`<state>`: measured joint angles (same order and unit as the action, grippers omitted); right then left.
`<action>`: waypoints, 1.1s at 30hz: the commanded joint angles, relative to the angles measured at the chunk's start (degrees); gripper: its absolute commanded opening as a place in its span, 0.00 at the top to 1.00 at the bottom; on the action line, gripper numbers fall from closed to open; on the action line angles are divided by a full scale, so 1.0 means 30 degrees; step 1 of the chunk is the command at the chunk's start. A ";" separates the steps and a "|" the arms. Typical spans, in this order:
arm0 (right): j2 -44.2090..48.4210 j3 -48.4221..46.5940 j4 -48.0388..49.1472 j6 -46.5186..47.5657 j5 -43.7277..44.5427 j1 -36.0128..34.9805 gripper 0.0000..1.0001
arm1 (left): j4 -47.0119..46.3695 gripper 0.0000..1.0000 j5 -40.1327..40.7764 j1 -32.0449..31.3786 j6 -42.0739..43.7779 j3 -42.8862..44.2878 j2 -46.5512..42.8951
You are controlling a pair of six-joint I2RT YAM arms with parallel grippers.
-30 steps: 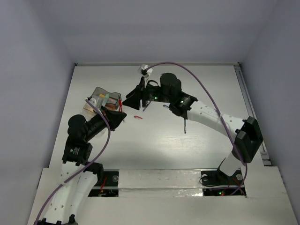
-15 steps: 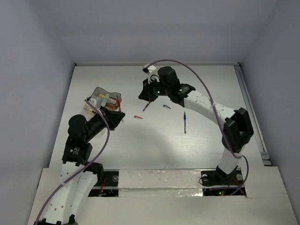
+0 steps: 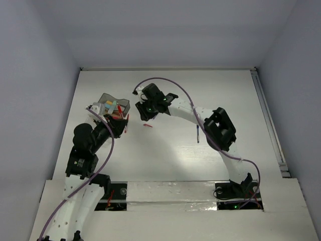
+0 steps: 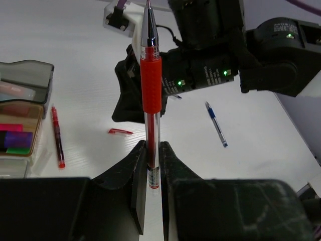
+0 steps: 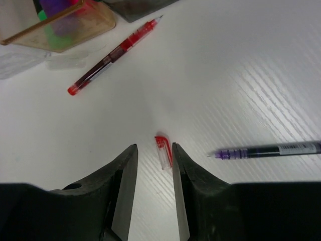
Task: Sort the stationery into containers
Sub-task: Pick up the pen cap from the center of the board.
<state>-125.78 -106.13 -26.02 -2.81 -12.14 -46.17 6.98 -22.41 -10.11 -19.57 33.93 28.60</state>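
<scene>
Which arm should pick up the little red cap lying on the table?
Right. The right pincer is open and hangs just over the cap, which lies between its jaws. The left pincer is shut on a red pen, so it is busy.

Right tool (image 5: 153, 147) leftward, over red cap (image 5: 163, 151).

The left arm reaches toward the containers (image 3: 104, 98), left gripper (image 4: 152, 150) clamped on an upright red pen (image 4: 150, 75). The right arm bends across the table, right gripper (image 5: 153, 150) parted and low, just right of the containers.
</scene>
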 commanded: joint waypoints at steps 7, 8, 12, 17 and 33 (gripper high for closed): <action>-0.1931 -0.2300 -0.1727 0.0702 0.3929 -0.1455 0.59 | 0.0191 1.00 0.1875 0.0059 0.0255 0.1169 -0.0363; -0.2019 -0.2329 -0.1756 0.0702 0.3930 -0.1455 0.59 | 0.0192 1.00 0.1876 0.0059 0.0284 0.1170 -0.0363; -0.2342 -0.2155 -0.1670 0.1346 0.5159 -0.1631 0.59 | 0.0133 1.00 0.1788 0.0059 0.0284 0.1170 -0.0422; -0.2576 -0.1774 -0.1347 0.1464 0.5951 -0.1806 0.59 | 0.0017 1.00 0.1466 0.0059 0.0313 0.1140 -0.0364; -0.3544 -0.1832 -0.1990 0.1142 0.4838 -0.1982 0.80 | -0.0072 1.00 0.1231 0.0059 0.0313 0.1111 -0.0334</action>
<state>-134.56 -110.96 -30.87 0.64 3.03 -51.18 8.95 -17.98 -10.09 -19.33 34.76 27.97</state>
